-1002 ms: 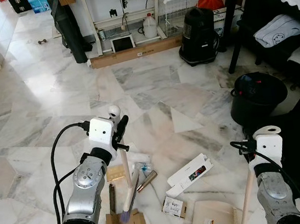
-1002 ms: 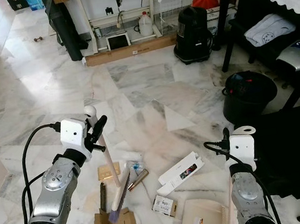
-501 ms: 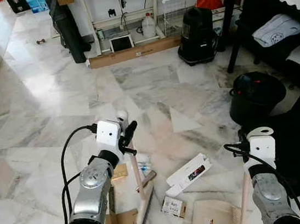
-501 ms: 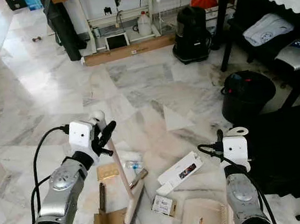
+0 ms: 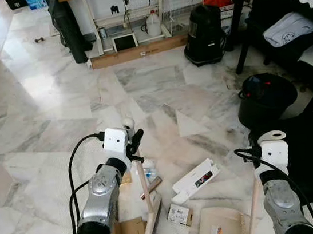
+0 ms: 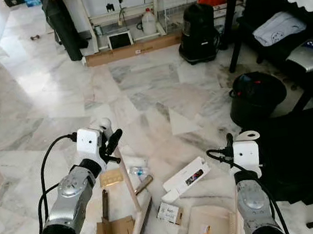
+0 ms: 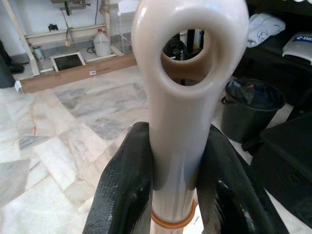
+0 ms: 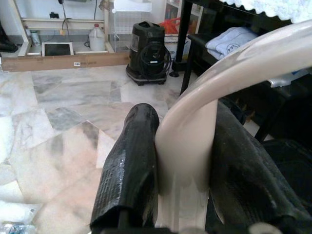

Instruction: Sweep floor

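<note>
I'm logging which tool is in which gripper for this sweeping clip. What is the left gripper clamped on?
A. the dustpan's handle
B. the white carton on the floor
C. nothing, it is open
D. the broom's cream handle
D: the left gripper has both black fingers pressed against the broom handle just below its loop end, while the dustpan handle is in the right gripper.

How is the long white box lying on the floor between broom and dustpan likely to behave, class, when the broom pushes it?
The long white box looks like thin card lying flat, so it probably slides easily over the glossy marble floor. Being long, it may pivot rather than travel straight if the broom meets one end. It seems light, so it should not resist much.
</note>
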Robot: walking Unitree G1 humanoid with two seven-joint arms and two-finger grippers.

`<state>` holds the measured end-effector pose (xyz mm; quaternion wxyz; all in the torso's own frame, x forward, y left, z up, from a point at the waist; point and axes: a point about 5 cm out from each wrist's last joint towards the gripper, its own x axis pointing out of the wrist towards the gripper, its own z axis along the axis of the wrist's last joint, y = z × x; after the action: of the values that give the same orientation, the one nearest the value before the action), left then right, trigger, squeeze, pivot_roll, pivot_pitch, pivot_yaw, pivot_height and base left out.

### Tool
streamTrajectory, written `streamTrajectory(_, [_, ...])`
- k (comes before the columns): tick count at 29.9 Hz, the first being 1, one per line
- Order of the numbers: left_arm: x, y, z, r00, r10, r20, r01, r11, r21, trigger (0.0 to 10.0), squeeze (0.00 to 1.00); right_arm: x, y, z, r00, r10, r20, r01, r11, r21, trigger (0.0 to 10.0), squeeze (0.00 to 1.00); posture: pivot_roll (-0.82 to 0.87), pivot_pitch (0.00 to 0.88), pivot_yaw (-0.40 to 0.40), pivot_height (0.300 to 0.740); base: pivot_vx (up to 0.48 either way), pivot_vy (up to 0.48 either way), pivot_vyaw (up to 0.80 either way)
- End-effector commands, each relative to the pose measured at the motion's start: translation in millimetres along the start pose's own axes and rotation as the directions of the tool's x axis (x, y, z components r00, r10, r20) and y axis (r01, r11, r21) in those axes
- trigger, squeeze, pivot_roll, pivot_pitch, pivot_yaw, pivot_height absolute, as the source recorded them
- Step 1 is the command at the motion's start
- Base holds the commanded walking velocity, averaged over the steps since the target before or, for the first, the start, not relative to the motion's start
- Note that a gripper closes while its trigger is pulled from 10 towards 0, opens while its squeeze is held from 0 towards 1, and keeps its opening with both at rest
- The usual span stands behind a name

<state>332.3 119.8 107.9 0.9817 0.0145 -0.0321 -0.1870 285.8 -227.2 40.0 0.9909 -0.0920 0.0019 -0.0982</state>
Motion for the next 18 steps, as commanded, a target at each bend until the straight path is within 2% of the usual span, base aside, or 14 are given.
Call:
streamTrajectory(1, [3.3,-0.1,2,1.000,0.006,0.023,-0.006,1.000,-0.009,10.0,0.00,-3.3,3.5,-5,0.999,0.030,-0.025,-0.030,0.999,-0.012,10.0,0.00,0.08,0.105,0.038,0.740,0.000,0.000,0.00])
streamTrajectory(9, [10.1,-8.3,4,0.999,-0.040,0.027,0.041,0.998,-0.038,10.0,0.00,-1.7,4.4,-3,0.999,0.034,-0.018,-0.034,0.999,-0.009,10.0,0.00,0.08,0.104,0.040,0.740,0.000,0.000,0.00])
streamTrajectory(15, [15.4,-6.1,6,0.999,-0.038,0.026,0.041,0.990,-0.134,10.0,0.00,-1.4,4.6,-2,0.999,0.039,-0.015,-0.039,0.999,-0.010,10.0,0.00,0.08,0.103,0.039,0.740,0.000,0.000,0.00])
streamTrajectory(18, [18.0,-8.9,6,0.997,-0.080,0.003,0.079,0.983,-0.165,10.0,0.00,-1.1,4.7,-2,0.999,0.039,-0.014,-0.040,0.999,-0.010,10.0,0.00,0.08,0.102,0.040,0.740,0.000,0.000,0.00])
